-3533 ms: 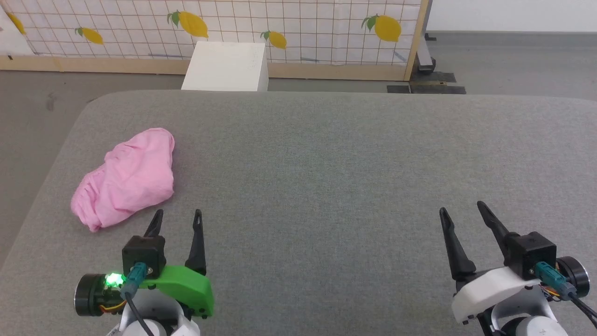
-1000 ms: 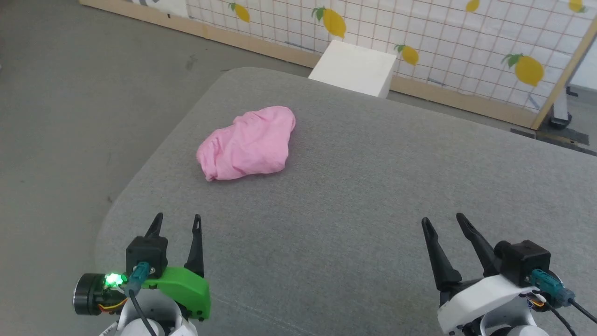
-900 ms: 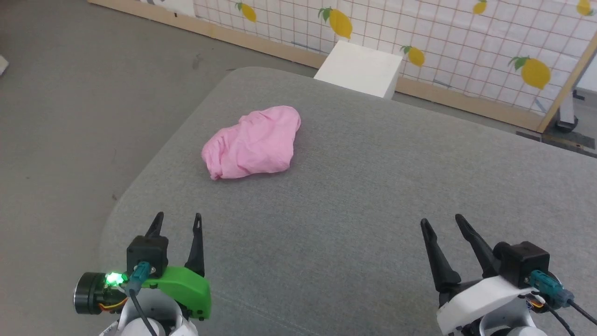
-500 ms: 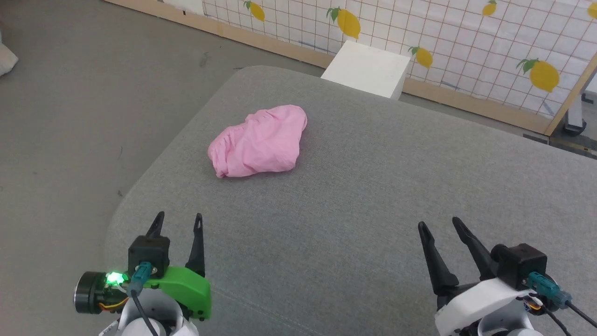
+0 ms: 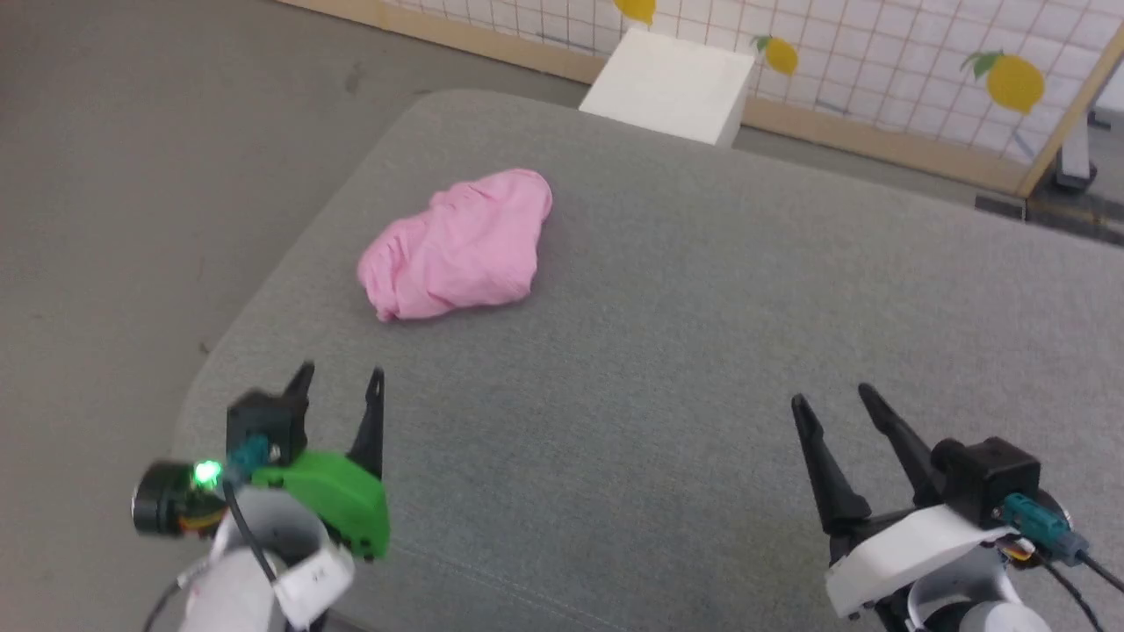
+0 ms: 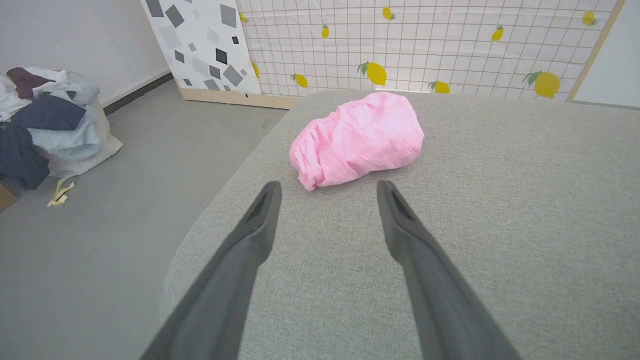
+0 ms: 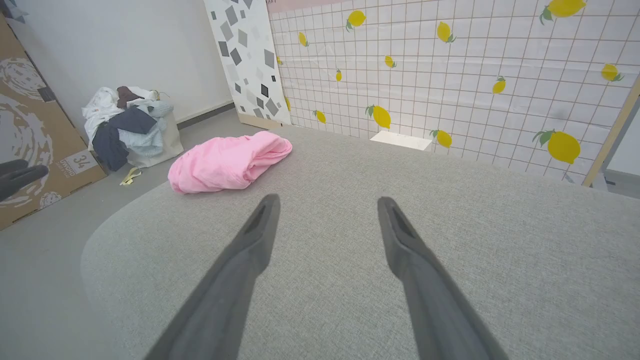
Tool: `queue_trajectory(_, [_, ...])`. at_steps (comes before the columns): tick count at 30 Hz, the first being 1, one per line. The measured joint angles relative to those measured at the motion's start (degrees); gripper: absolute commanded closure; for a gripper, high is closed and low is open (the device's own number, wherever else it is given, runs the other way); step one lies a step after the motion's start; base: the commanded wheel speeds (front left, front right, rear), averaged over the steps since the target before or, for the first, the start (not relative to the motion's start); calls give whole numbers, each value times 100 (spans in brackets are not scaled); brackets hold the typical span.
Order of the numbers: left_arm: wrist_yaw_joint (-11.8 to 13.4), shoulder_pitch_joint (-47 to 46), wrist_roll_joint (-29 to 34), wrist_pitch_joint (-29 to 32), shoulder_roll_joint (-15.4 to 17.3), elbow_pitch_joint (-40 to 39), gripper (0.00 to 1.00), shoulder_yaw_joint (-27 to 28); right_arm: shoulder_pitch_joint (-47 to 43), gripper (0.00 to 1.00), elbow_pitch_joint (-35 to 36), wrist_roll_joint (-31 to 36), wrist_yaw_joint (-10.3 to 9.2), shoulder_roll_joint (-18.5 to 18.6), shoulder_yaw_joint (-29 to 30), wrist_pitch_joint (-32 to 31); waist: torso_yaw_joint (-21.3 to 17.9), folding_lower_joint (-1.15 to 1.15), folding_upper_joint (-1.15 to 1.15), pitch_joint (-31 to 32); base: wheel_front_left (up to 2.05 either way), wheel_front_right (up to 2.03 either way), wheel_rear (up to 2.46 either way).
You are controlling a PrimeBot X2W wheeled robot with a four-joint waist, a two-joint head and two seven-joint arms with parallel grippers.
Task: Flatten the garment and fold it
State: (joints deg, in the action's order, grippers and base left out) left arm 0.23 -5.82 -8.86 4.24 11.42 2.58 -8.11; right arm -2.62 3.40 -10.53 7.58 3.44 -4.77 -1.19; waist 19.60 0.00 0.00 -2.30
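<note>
Pink garment [image 5: 457, 246] lay crumpled in a heap on the gray counter [image 5: 659, 351], toward its far-left corner, nothing touching it. Left claw [image 5: 340, 373] was spread wide and empty over the near-left corner, garment ahead of it. Right claw [image 5: 832, 397] was also spread wide, empty, well apart from the garment.

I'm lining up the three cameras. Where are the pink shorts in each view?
Head view: shorts upper left of centre.
Left wrist view: shorts just above centre, slightly right.
Right wrist view: shorts left of centre.
Shared landmark: the lemon screen, behind the shorts in all three.
</note>
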Motion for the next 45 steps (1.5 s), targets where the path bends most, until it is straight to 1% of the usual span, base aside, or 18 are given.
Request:
queue_trajectory(7, [-498, -1317, -224, 842, 347, 156, 0, -93, 227, 0, 383, 160, 0, 221, 3, -136, -254, 0, 0, -593, 0, 0, 0])
queue_trajectory(12, [-679, -2310, -479, 1603, 781, 672, 0, -213, 415, 0, 544, 261, 0, 289, 21, -137, -515, 0, 0, -1094, 0, 0, 0])
queue_trajectory(15, [-725, -2867, -683, 2064, 1068, 1047, 0, -279, 510, 0, 595, 320, 0, 290, 36, -122, -699, 0, 0, -1377, 0, 0, 0])
queue_trajectory(16, [-730, -3203, -818, 2373, 1267, 1279, 0, -353, 571, 0, 619, 352, 0, 290, 45, -90, -823, 0, 0, -1558, 0, 0, 0])
queue_trajectory(18, [-731, -3541, -992, 2642, 1462, 1485, 0, -411, 647, 0, 624, 357, 0, 288, 62, -48, -959, 1, 0, -1756, 0, 0, 0])
queue_trajectory(23, [-747, -4126, -1651, 3398, 1949, 1763, 0, -744, 760, 0, 620, 415, 0, 243, 123, 75, -1258, 1, 0, -2187, 0, 0, 0])
queue_trajectory(27, [-748, -4422, -2160, 3982, 2335, 1975, 0, -877, 865, 0, 584, 455, 0, 181, 103, 182, -1476, 1, 0, -2528, 0, 0, 0])
queue_trajectory(29, [-748, -4506, -2280, 4243, 2504, 2076, 0, -936, 916, 0, 555, 464, 0, 149, 89, 233, -1575, 1, 0, -2674, 0, 0, 0])
queue_trajectory(33, [-748, -4533, -2626, 4932, 2704, 2299, 0, -1049, 977, 0, 441, 505, 0, 99, 85, 336, -1795, 1, 0, -2924, 0, 0, 0])
queue_trajectory(36, [-748, -4535, -2837, 5298, 2882, 2296, 0, -1059, 977, 0, 348, 508, 0, 81, 88, 396, -1934, 0, 0, -3030, 0, 0, 0])
queue_trajectory(37, [-748, -4532, -2911, 5371, 2931, 2268, 57, -1044, 978, 0, 314, 512, 0, 74, 91, 413, -1974, 0, 0, -3051, 0, 0, 0])
queue_trajectory(38, [-748, -4529, -2951, 5373, 2955, 2234, 100, -1025, 978, 0, 288, 513, 0, 66, 98, 424, -2001, 0, 0, -3061, 0, 0, 0])
queue_trajectory(40, [-747, -4479, -3008, 5361, 2954, 2184, 100, -983, 978, 0, 231, 514, 0, 57, 110, 430, -2033, 0, 0, -3042, 0, 0, 0])
queue_trajectory(42, [-744, -4423, -2996, 5203, 2956, 2129, 100, -969, 985, 0, 197, 520, 0, 52, 96, 432, -2041, 0, 0, -2991, 0, 0, 0])
queue_trajectory(45, [-714, -4318, -2899, 4744, 2934, 2123, 100, -949, 1015, 0, 121, 532, 0, 37, 66, 432, -2034, 0, 0, -2860, 0, 0, 0])
